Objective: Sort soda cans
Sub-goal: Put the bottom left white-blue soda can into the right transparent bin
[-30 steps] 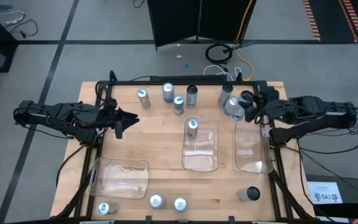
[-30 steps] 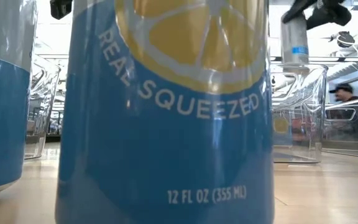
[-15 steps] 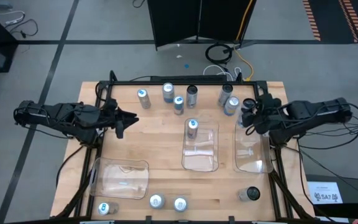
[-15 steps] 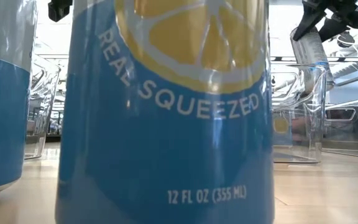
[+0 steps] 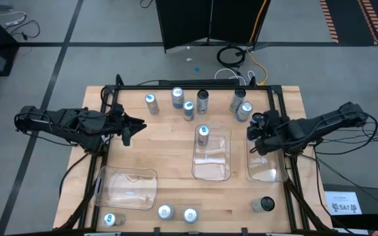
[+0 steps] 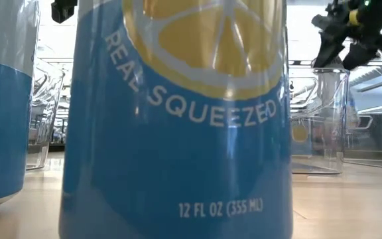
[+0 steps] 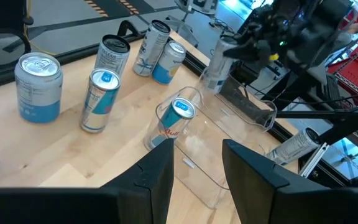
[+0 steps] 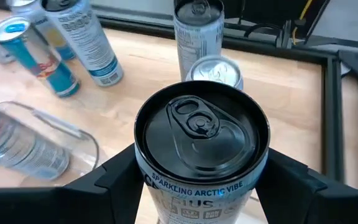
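Observation:
Several soda cans stand upright along the far side of the table (image 5: 188, 110), and one blue-topped can (image 5: 203, 134) stands in the far end of the middle clear tray. More cans stand near the near edge (image 5: 165, 212), along with a dark one (image 5: 266, 205). My right gripper (image 5: 258, 128) is shut on a black-topped can (image 8: 201, 140) over the far end of the right tray (image 5: 268, 172). My left gripper (image 5: 126, 126) hovers open over the table's left side, touching nothing. My right gripper pinches the black-topped can by its side wall just below the top rim (image 8: 148, 180), one finger (image 8: 114, 183) on each side. The fingers reach in from the table's right, slanting down. The can is lifted clear above the right tray's far end.
A third clear tray (image 5: 126, 187) lies at the near left. In the low view a blue lemon-printed can (image 6: 178, 133) fills most of the picture. A black frame rail (image 5: 195, 87) runs along the far edge. Bare wood lies between the left gripper and the middle tray.
My right gripper has carried the black-topped can from beside the far-right cans toward the near edge and slightly left, to above the right tray's far end. The can tipped out of upright on the way. My left arm stayed still.

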Tool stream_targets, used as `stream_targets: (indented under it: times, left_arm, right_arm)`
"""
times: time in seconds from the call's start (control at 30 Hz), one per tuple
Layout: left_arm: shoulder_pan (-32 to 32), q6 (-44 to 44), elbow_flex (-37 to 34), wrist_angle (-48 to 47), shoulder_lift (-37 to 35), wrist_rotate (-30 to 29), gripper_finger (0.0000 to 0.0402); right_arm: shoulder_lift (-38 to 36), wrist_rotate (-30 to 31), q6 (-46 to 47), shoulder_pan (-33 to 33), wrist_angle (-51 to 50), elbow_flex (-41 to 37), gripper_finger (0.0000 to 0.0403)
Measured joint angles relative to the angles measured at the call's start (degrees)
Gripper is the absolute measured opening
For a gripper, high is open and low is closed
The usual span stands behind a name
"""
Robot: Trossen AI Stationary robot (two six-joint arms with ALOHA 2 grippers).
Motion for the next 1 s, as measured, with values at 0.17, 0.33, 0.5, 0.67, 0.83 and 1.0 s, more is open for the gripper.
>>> stream_targets:
  times: [0.17,0.33,0.5,0.67,0.83,1.0]
  left_arm:
    - [-0.01,0.00,-0.01,0.02,0.00,0.00,0.0146]
    - [-0.01,-0.02,-0.02,0.09,0.00,0.00,0.0146]
    - [0.01,-0.02,-0.02,0.26,0.00,0.00,0.0146]
    - [0.01,-0.02,-0.02,0.26,0.00,0.00,0.0146]
    - [0.00,-0.04,-0.02,0.26,0.00,0.01,0.0146]
    - [-0.01,-0.04,-0.02,0.24,0.00,0.02,0.0146]
  right_arm:
    - [2.36,3.15,3.28,0.51,7.75,-5.45,0.0241]
    - [5.29,10.38,3.99,0.51,13.27,-6.41,0.0241]
    - [6.67,10.21,3.59,-0.07,14.78,-6.38,0.0241]
    - [8.38,10.05,-2.24,-0.02,15.49,-6.41,0.0242]
    - [12.69,9.60,-1.89,-0.02,16.99,-6.41,0.0242]
    - [18.02,9.94,0.15,-0.02,19.02,-6.41,0.0242]
